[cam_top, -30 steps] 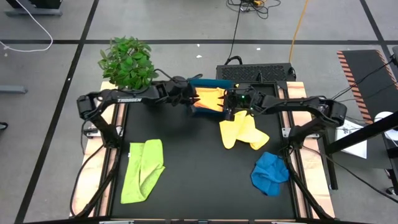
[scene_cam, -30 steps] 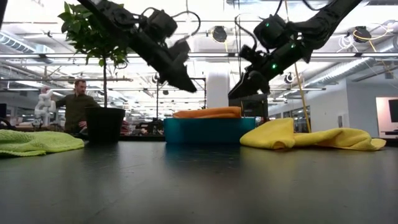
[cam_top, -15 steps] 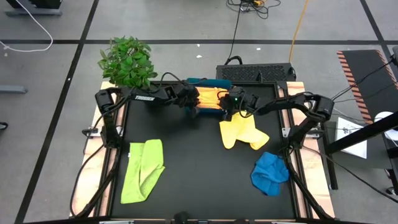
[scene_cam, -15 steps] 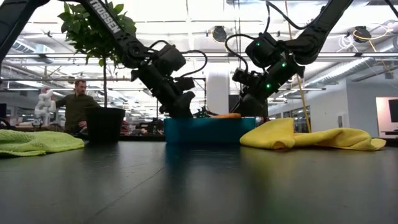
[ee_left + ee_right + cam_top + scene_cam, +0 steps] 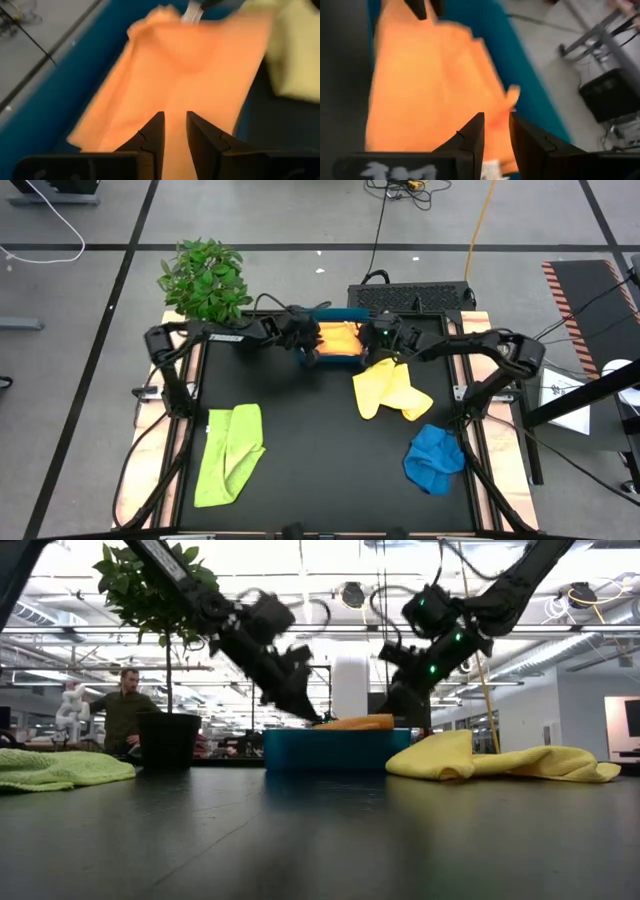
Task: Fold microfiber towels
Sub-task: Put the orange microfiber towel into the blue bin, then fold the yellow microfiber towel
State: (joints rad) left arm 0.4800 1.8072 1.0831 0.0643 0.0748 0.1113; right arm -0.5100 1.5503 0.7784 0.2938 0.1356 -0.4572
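Note:
The orange towel [image 5: 340, 340] lies folded in the teal tray [image 5: 345, 313] at the table's far middle, and its top shows above the tray rim [image 5: 355, 723]. My left gripper [image 5: 313, 352] stands over the towel's left end, slanting down [image 5: 312, 715]. Its fingers are shut to a narrow slit [image 5: 175, 120]. My right gripper [image 5: 373, 348] stands over the towel's right end [image 5: 398, 710], shut the same way [image 5: 496, 122]. The pale yellow towel [image 5: 390, 392], the lime green towel [image 5: 230, 452] and the blue towel [image 5: 435, 458] lie crumpled on the black table. The golden yellow towel does not show. My left gripper points slanting down from the left at the orange towel's left end [image 5: 150, 100]; I cannot tell whether its tips touch the cloth. My right gripper points slanting down from the right at the towel's right end [image 5: 435, 90]; I cannot tell whether it touches either.
A potted plant [image 5: 205, 280] stands at the table's far left corner. The pale yellow towel lies just near of the tray's right end [image 5: 470, 758]. The middle of the black table [image 5: 310, 440] is bare. A person [image 5: 122, 705] sits in the room beyond the table.
Both grippers came down from above onto the orange towel in the tray, which sank almost below the rim. They have since risen a little. The towel's top shows above the rim again, lower than a second ago.

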